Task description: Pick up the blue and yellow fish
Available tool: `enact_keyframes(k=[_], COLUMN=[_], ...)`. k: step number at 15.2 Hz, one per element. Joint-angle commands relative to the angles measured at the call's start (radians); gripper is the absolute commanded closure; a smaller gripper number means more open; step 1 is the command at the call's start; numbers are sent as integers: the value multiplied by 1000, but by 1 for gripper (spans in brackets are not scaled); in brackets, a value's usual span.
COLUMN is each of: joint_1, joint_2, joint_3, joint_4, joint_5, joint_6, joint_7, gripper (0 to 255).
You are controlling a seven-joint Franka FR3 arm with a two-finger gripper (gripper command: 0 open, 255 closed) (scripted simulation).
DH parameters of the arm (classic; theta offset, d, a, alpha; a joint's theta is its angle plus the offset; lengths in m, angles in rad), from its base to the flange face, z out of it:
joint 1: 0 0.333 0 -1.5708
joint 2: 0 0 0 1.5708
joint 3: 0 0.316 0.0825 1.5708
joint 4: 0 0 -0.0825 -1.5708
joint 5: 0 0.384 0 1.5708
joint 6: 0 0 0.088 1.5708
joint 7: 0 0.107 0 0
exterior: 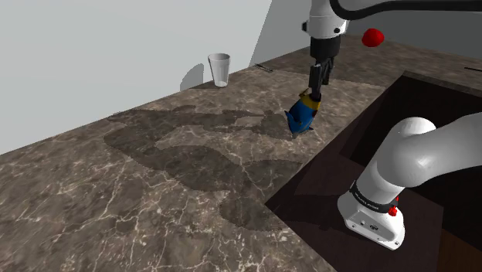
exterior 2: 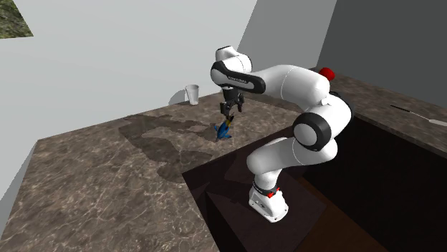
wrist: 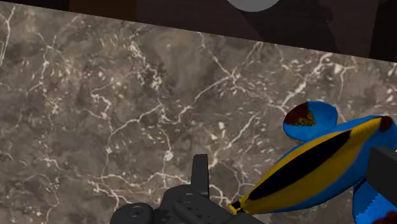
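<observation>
Black gripper (exterior: pixel 314 96) points straight down, fingers clamped on the blue and yellow fish (exterior: pixel 301 118). Fish rests tilted under them, on the brown marble counter (exterior: pixel 139 193). Pale cup (exterior: pixel 220 69) at fish's 10 o'clock in shoulder view, well apart

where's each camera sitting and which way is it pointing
Shoulder view: beside and behind the stand, looking down across the counter toward the wall; shows the arm and the gripper at the fish.
Second exterior view: farther back and higher, facing much the same way; shows the whole arm.
Wrist view: on the hand, looking down at counter and fish; shows the gripper.
Shared: both exterior views show the cup and fish.
</observation>
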Motion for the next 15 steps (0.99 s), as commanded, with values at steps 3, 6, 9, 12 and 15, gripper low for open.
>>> enact_keyframes(k=[3,6,9,12,15], joint_1=[-30,-89,-172,-198,-195], joint_2=[3,52,149,182,184], joint_3=[108,274,443,494,501], joint_4=[-2,30,101,100,62], joint_5=[22,39,26,19,24], joint_6=[26,59,76,102,141], joint_7=[198,497,804,893,902], gripper=[0,0,0,0,0])
